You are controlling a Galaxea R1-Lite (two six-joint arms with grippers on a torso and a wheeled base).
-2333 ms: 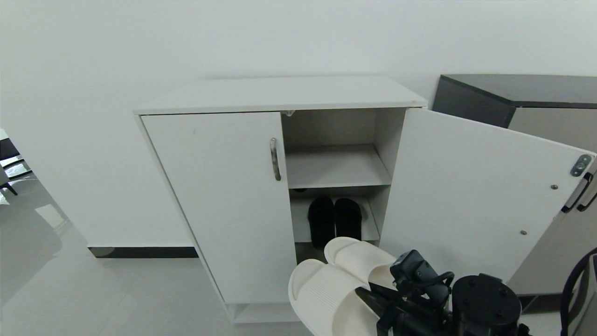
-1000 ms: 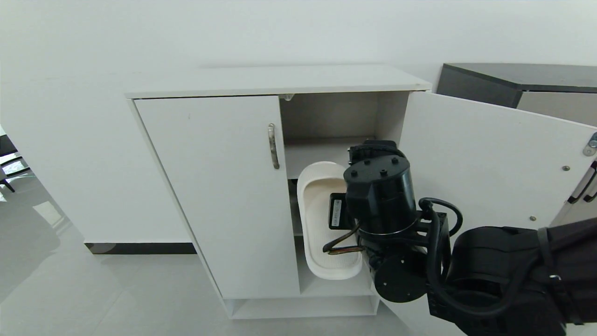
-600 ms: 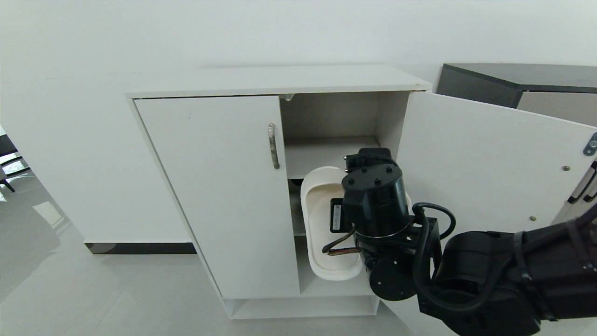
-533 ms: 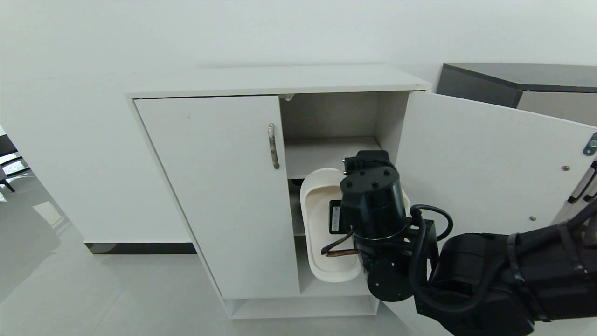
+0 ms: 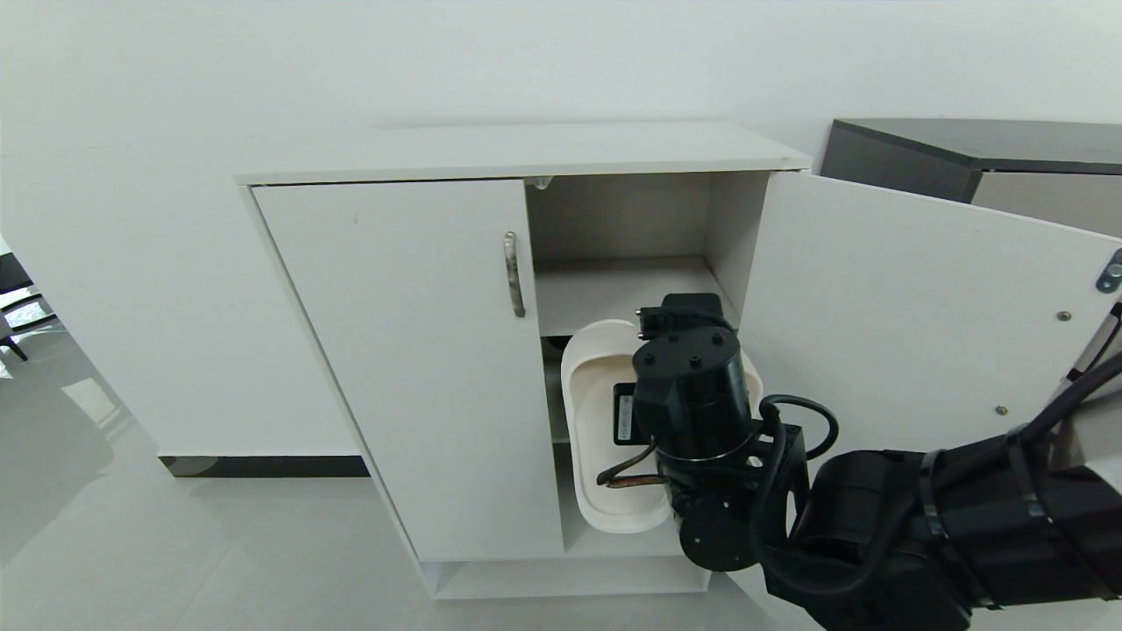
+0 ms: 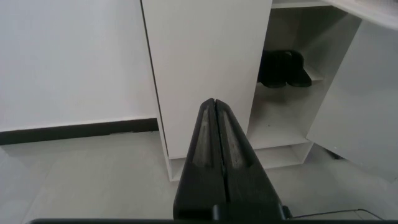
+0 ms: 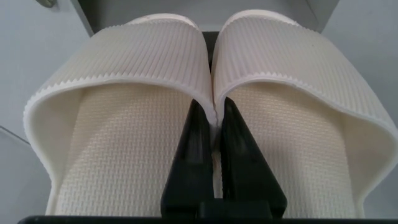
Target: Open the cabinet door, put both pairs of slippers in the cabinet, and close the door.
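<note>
White cabinet (image 5: 526, 153) against the wall. Its left door (image 5: 403, 350) is shut, with a metal handle (image 5: 514, 273) at the inner edge. Its right door (image 5: 912, 315) is swung wide open.

Your right pincer (image 7: 211, 115) is pinching the pair of cream slippers (image 7: 149, 93). Its two fingers (image 7: 193, 143) clamp the touching inner edges of both straps, so the slippers sit side by side, one on each side of the grip.

From the head view, the cream slippers (image 5: 596, 421) sit at the open right compartment. The toe end is up just under the upper shelf (image 5: 614, 294) and the heel end points back toward you. You cannot tell how far past the cabinet front they reach, since the wrist covers the near slipper.

Container contents: the black slippers (image 6: 285, 68) lie as a pair, touching, on the middle shelf of the right compartment. The bottom shelf (image 6: 280, 127) is below them.

Your left pincer (image 6: 214, 106) has its fingers pressed together with nothing between them. It hangs over the grey floor (image 6: 93, 168) in front of the shut left door, well apart from the slippers.

A dark cabinet (image 5: 964, 166) stands just beyond the open door.
</note>
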